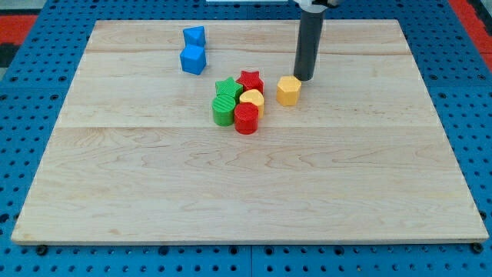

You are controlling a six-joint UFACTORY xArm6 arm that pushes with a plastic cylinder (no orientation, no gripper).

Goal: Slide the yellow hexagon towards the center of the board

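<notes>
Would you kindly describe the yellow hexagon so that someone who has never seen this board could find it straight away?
Start at the wooden board and find the tight cluster of green, red and yellow blocks just above its middle. To the view's right of that cluster, standing apart from it, is the yellow hexagon, with my tip just beyond its upper right edge. The yellow heart is wedged inside the cluster; the hexagon stands alone.

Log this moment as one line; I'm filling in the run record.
task: slide to center | my tip: just above-right of yellow hexagon block | cluster at its left: red star block, yellow heart block | state: push not finished
</notes>
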